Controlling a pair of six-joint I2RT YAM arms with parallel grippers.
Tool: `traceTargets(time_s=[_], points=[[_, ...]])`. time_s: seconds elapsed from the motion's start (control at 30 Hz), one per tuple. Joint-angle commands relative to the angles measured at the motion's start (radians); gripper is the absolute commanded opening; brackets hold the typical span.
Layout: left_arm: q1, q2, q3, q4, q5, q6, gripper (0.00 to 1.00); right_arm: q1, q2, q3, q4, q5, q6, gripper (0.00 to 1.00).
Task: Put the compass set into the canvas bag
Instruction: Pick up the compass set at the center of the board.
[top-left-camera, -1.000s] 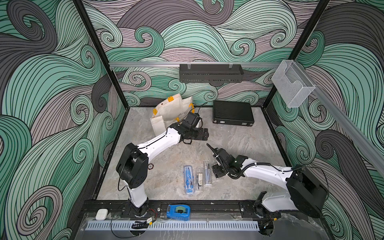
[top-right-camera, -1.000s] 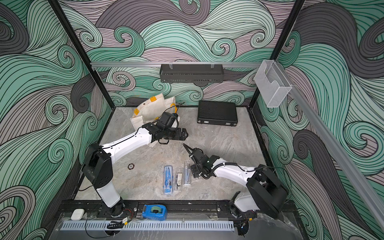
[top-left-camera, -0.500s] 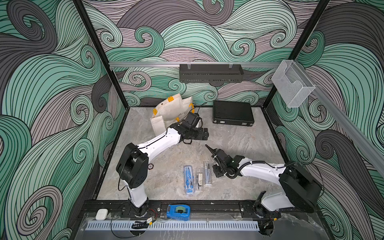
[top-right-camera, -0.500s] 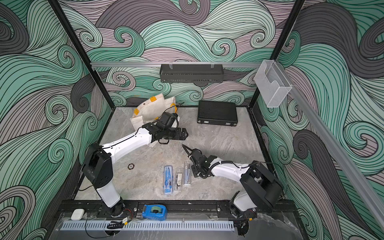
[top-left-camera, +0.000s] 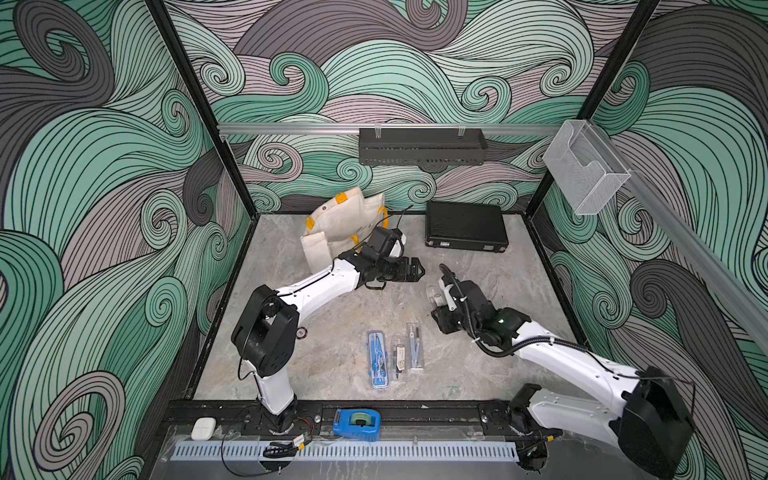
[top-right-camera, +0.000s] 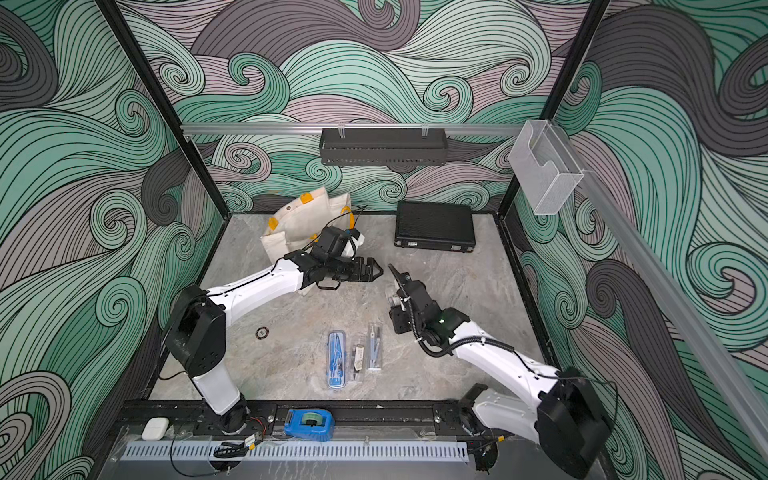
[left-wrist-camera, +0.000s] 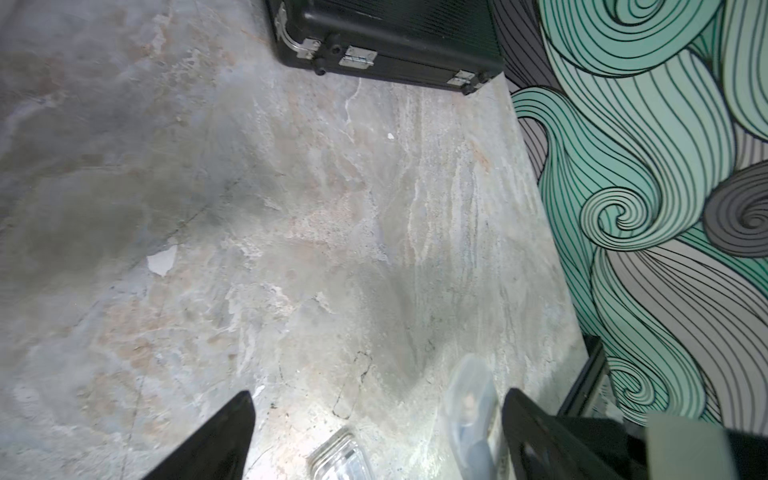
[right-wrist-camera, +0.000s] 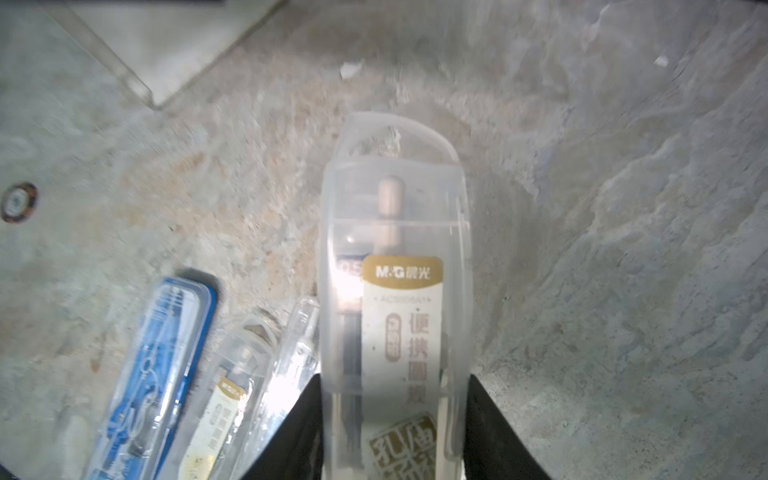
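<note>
Canvas bag (top-left-camera: 332, 224) upper centre-left, at back wall. Hard case (top-left-camera: 465, 224) to its right, same depth. Compass set (top-left-camera: 435, 293) right of centre. Row of three slim cases (top-left-camera: 398, 357) lower centre, side by side. Tape dispenser (top-left-camera: 357, 422) below row, on front rail.

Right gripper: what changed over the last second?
The right gripper closed on the clear plastic compass case, and its arm shifted slightly. Unchanged: open left gripper, off-white canvas bag, three slim cases on the table.

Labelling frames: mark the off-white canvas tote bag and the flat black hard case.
Off-white canvas tote bag (top-left-camera: 336, 222): a top view, side panel.
Flat black hard case (top-left-camera: 463, 222): a top view, lid centre.
</note>
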Motion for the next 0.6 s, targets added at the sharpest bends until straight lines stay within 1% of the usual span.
traceTargets(time_s=[0.0,0.13,0.27,0.47,0.57], points=[[0.012,-0.035,-0.009,0.113,0.145,-0.035,0.93,-0.024,-0.062,0.009,0.064,-0.065,-0.034,0.45],[0.008,-0.028,-0.014,0.167,0.212,-0.071,0.91,-0.038,-0.104,-0.003,0.126,-0.098,-0.032,0.45],[0.003,-0.032,-0.027,0.238,0.267,-0.108,0.88,-0.040,-0.083,0.024,0.128,-0.115,-0.033,0.45],[-0.006,-0.032,-0.029,0.256,0.286,-0.128,0.83,-0.039,-0.056,0.040,0.163,-0.117,-0.026,0.45],[-0.014,-0.022,-0.019,0.232,0.288,-0.133,0.75,-0.040,-0.038,0.053,0.169,-0.101,-0.030,0.44]])
